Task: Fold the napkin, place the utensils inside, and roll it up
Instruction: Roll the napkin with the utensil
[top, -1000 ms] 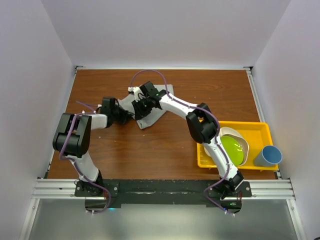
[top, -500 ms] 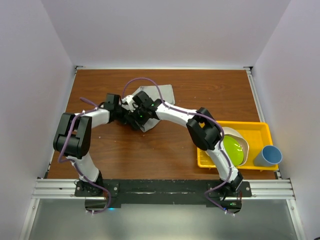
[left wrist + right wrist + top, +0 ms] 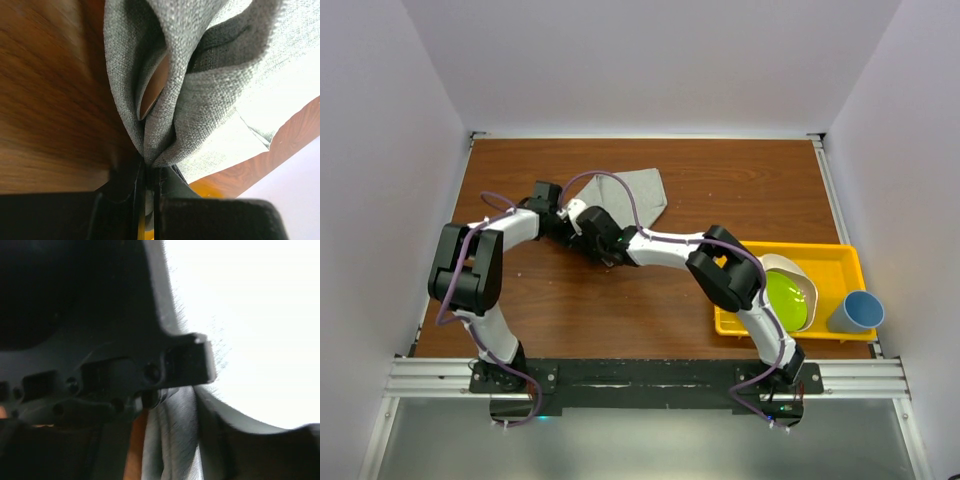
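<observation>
Napkin [image 3: 642,190]: grey cloth on the far middle of the table. Most of it lies spread out, and its near-left part is gathered up where your two grippers meet.
Napkin, close up: your left wrist view shows it bunched into deep folds that narrow toward the finger gap. A flatter layer spreads off to the right over the wood.
Left gripper [image 3: 567,223]: at the napkin's left side. Its dark fingers [image 3: 122,187] are closed tight with the gathered cloth pinched between them.
Right gripper [image 3: 605,243]: just beside your left one, on its near-right side, low at the napkin's near corner.
Right fingers: your right wrist view is blurred, mostly dark housing with a strip of grey cloth below. The fingers stand partly open, but you cannot tell whether they hold anything.
Table [image 3: 570,300]: brown wood grain.
Tray [image 3: 840,262]: yellow, at the table's right edge, well apart from the napkin.
Bowl [image 3: 785,298]: lime-green inside with a pale rim. It sits in the tray's left part, partly hidden by your right arm.
Cup [image 3: 856,312]: blue, upright, at the tray's near-right corner. You cannot tell whether it stands inside the tray or just outside.
</observation>
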Robot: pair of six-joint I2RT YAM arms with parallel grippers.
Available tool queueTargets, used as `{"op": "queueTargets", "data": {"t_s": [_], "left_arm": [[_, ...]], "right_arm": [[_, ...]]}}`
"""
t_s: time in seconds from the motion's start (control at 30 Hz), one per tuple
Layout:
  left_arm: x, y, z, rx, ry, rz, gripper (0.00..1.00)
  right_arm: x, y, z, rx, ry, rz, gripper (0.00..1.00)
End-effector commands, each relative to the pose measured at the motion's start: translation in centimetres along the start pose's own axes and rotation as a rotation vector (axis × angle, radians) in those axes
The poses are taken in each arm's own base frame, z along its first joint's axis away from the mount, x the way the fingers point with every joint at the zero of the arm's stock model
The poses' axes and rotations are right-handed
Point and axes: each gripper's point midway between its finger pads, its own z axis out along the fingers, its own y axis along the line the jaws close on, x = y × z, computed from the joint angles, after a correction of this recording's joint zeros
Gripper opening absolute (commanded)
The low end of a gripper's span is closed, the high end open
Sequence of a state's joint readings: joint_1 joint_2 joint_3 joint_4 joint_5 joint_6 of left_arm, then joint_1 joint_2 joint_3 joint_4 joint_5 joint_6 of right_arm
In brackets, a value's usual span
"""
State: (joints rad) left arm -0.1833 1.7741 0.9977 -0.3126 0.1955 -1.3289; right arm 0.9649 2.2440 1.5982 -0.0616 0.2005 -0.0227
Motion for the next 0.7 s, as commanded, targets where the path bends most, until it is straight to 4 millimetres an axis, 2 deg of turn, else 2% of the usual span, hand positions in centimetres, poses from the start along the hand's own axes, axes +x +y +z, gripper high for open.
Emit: {"op": "queueTargets", "data": {"t_s": [0.0,0.07,0.23,0.33,0.37,0.43,0.47,0.5,0.57,0.6,0.63,0.67], "left_arm": [[1.1,0.9,-0.1,-0.075,0.050,-0.021,0.00],[1.1,0.9,-0.2,-0.073,0.055,-0.018,0.00],[0.9,0.5,-0.3,-0.042,0.066,0.041,0.00],[-0.1,-1.2,-0.7,0.055,0.052,0.156,0.00],[-0.4,-2.0,-1.1,0.095,0.042,0.189,0.05],[-1.4,-2.6,-2.1,0.162,0.022,0.243,0.14],[-1.8,-3.1,-2.5,0.193,0.005,0.260,0.26],[-2.1,-3.2,-2.9,0.210,-0.007,0.283,0.30],[-2.6,-3.8,-3.8,0.251,-0.021,0.310,0.38],[-2.8,-3.9,-4.0,0.261,-0.030,0.332,0.40],[-2.8,-4.4,-4.6,0.280,-0.036,0.342,0.43],[-2.7,-4.6,-4.9,0.297,-0.032,0.351,0.45]], "right_arm": [[8.7,-1.5,1.8,0.114,0.191,-0.123,0.38],[8.7,-2.1,1.6,0.142,0.194,-0.125,0.33],[9.1,-1.3,1.6,0.081,0.237,-0.084,0.00],[9.5,-0.3,1.7,-0.006,0.269,-0.024,0.00],[9.5,0.5,1.5,-0.059,0.279,-0.013,0.00],[9.5,0.5,1.4,-0.095,0.288,0.061,0.00],[9.3,1.0,1.2,-0.151,0.293,0.098,0.00],[9.0,1.5,1.0,-0.199,0.298,0.155,0.00],[8.6,0.9,1.0,-0.251,0.293,0.243,0.00],[8.4,1.8,0.7,-0.329,0.305,0.297,0.00],[8.3,1.1,0.7,-0.347,0.311,0.335,0.00],[7.8,1.3,0.6,-0.385,0.313,0.370,0.00]]}}
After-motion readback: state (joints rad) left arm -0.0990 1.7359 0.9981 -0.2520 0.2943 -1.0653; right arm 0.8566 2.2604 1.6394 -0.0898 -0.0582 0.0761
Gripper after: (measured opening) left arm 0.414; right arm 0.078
